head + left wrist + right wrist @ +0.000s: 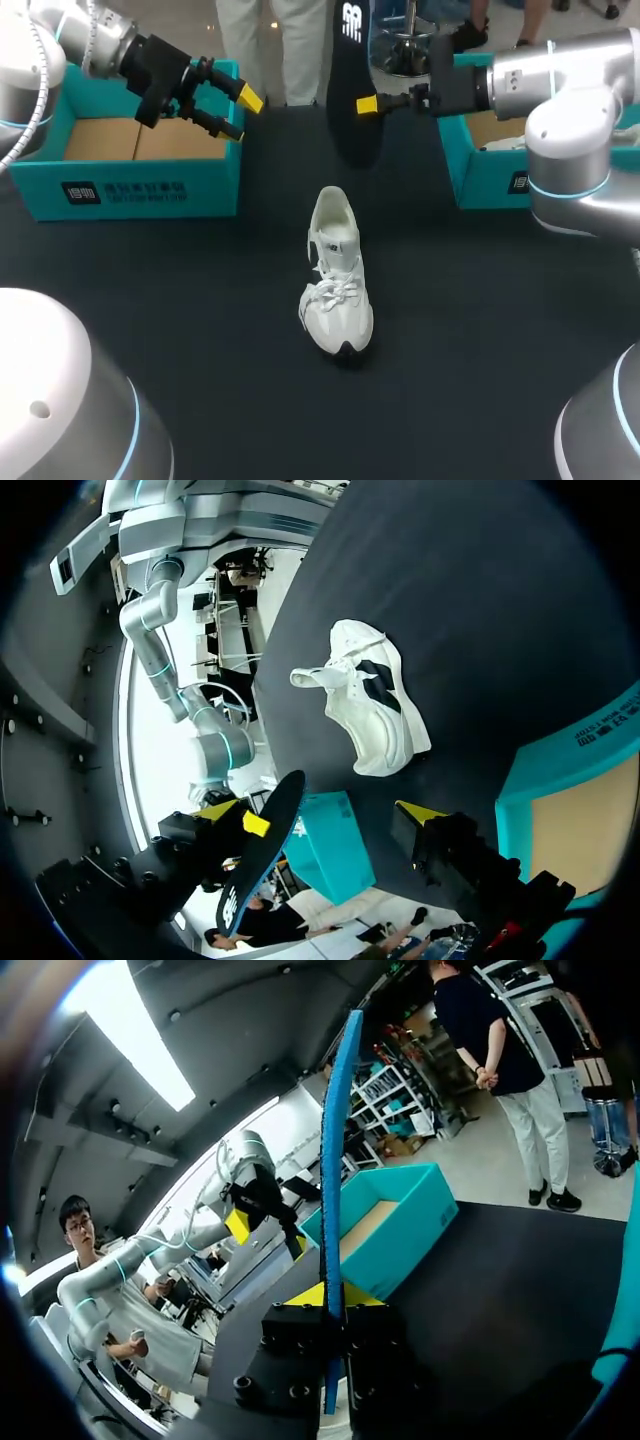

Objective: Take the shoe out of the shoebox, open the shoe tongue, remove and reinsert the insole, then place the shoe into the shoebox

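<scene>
The white shoe [337,285] stands upright mid-table, toe toward the front; the left wrist view shows it [370,705] ahead of my open fingers. My right gripper [372,103] is raised over the table's far middle, shut on the black insole [350,80], which hangs upright. In the right wrist view the insole [333,1160] is seen edge-on, clamped in that gripper [328,1298]. My left gripper [240,113] hovers open and holds nothing at the near right corner of the left teal shoebox [120,185], a short way left of the insole [262,855].
A second teal shoebox [480,175] stands at the back right under my right arm. The left shoebox's cardboard floor [110,140] shows bare. Dark tabletop [200,300] surrounds the shoe on all sides.
</scene>
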